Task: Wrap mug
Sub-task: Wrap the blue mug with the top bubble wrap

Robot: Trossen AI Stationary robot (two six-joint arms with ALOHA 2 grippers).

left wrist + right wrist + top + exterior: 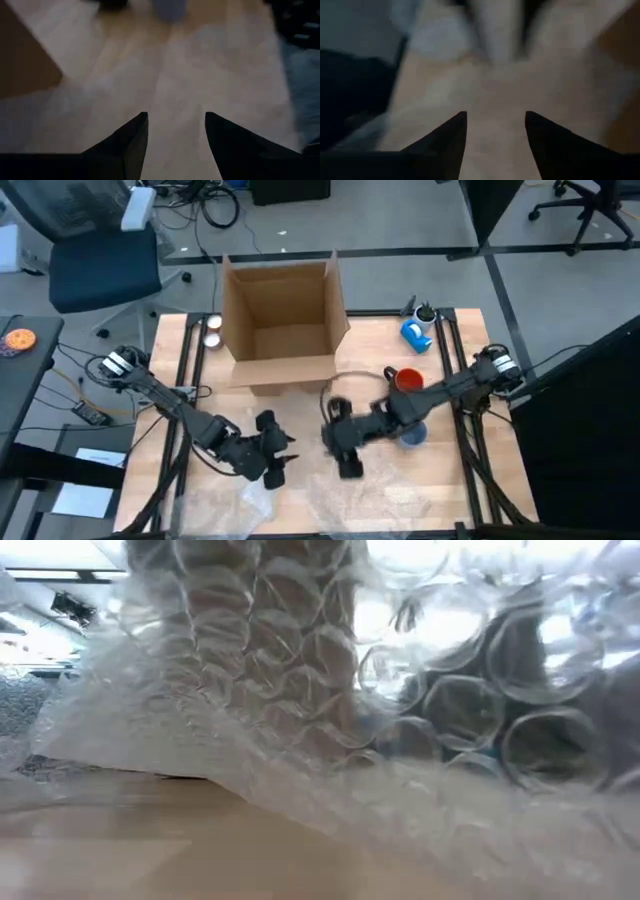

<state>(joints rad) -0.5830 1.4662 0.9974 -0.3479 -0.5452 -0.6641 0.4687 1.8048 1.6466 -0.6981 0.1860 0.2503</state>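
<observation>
Bubble wrap, a clear crinkled sheet [330, 710], fills the low view right up against the lens and lies along the near edge of the wooden table [300, 405], below both grippers in the high view [300, 505].

Open brown cardboard box [283, 315] stands at the far side, well beyond both grippers.

Left gripper [272, 448] sits low over the sheet's far edge, fingers [131, 142] parted with only bare table and film between them; it grips nothing. Right gripper [343, 442] faces it from just beside, fingers [447, 142] likewise apart and empty.

Mugs: 3 candidates on the right arm's side. A pale blue mug [413, 434] stands just behind the right gripper, partly under that arm; a red mug [408, 380] is a little farther toward the box; a bright blue mug [417, 334] lies farthest, near the table's far right corner. All 3 are off the wrap.

Judgement: the right arm is nearer any mug, and must reach back from the sheet to fetch 1. Its own forearm crowds the pale blue mug.
</observation>
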